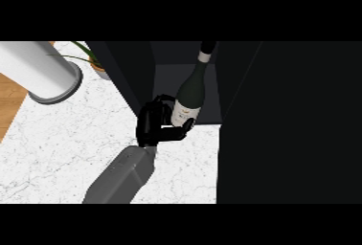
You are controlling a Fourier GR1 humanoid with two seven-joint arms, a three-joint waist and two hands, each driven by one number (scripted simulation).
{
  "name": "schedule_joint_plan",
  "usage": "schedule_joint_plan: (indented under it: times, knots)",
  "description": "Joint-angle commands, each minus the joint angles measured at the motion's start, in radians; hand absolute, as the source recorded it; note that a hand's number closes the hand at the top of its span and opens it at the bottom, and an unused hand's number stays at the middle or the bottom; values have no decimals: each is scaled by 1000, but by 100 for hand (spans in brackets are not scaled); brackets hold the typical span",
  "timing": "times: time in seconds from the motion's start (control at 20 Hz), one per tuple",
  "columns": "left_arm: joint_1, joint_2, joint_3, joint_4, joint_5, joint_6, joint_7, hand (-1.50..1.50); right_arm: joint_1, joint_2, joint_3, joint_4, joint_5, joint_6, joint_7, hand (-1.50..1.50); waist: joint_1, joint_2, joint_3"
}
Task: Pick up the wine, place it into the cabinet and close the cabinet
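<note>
Head view, looking steeply down: we see a white marbled counter (63,143) with a strip of wooden floor (10,103) at its left edge. One grey forearm (124,177) comes up from the lower edge, left of centre, ending in a black hand; from this view alone we cannot be sure which arm it is, though by its position we take it for the left hand (154,125). Its fingers are curled round the lower body of the wine bottle (191,95), and the thumb (185,127) shows beneath the base of the bottle, so the hand is clamped on the wine. The bottle is dark green with a pale label near its bottom and a light band at the neck below a dark cap; it is tilted, its neck pointing away from us and slightly to the right. We note that the bottle sits within the opening of the dark cabinet (138,72), over the grey inner shelf (166,81), with its base near the shelf's front edge; whether it rests on the shelf or is held just above it we cannot tell. A broad dark panel, apparently the open cabinet door (290,124), fills the right side of the view. At upper left stands a white cylinder (39,67) with a grey base rim, and beside it a potted plant (96,62) with thin green leaves, close to the cabinet's left wall. No other hand shows.
</note>
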Motion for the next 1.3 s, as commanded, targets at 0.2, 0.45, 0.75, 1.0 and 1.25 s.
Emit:
schedule_joint_plan:
  times: [0.2, 0.45, 0.75, 1.0, 1.25]
  knots:
    - [-117, 0, -131, 115, 192, 31, -60, 150, 11, 17, 18, 17, 6, 11, -31, -150, -13, 2, 0]
    - [-186, 0, -36, 239, 164, -81, -41, 150, 23, 25, 35, 3, 27, -5, -14, -150, -3, 1, 0]
    - [-262, 0, -47, 263, 248, -83, -35, 150, -1, 19, 31, 26, 11, 2, -17, -150, -7, 2, 0]
    - [-338, 0, -46, 363, 299, -99, -64, 150, -14, 23, 48, -11, 19, -10, 1, -150, -26, 7, -1]
    - [-361, 0, -56, 367, 323, -47, -27, 150, -12, 1, 32, -5, 21, 8, -4, -150, -26, 5, 0]
